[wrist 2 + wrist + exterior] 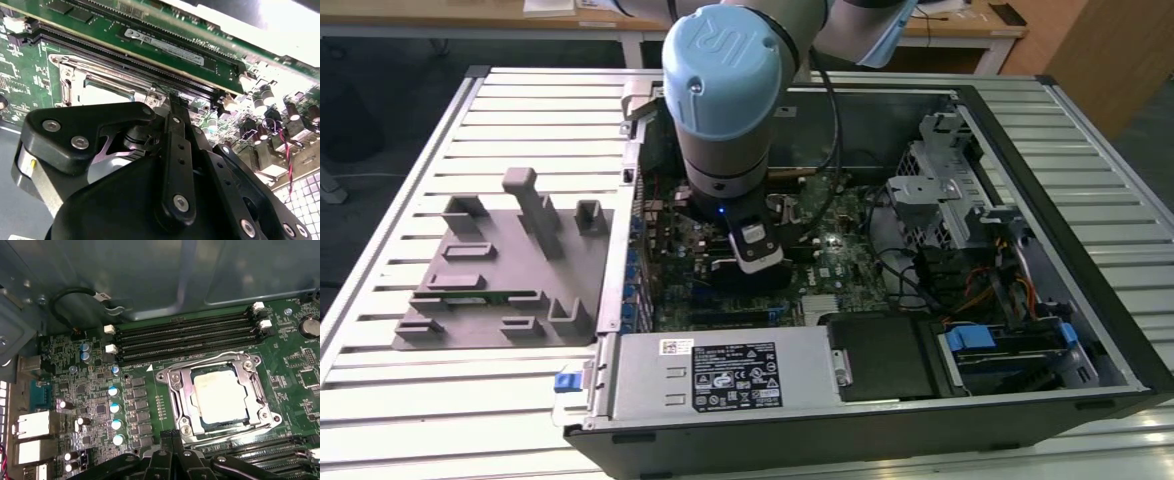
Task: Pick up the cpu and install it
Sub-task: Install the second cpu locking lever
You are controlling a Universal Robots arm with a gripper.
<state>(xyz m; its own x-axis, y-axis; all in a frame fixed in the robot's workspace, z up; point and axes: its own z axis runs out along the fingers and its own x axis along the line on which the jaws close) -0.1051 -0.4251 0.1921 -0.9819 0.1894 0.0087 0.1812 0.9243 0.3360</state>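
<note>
The cpu lies flat in the motherboard socket, framed by the socket's metal bracket, in the first wrist view. The gripper sits just beside the socket, its black fingers pressed together with nothing between them. In the second wrist view the gripper body hides most of the socket; only a pale corner of the cpu shows. In the exterior view the arm reaches into the open computer case, blocking the socket area. A grey fixture tray lies outside the case, toward the exterior view's left.
</note>
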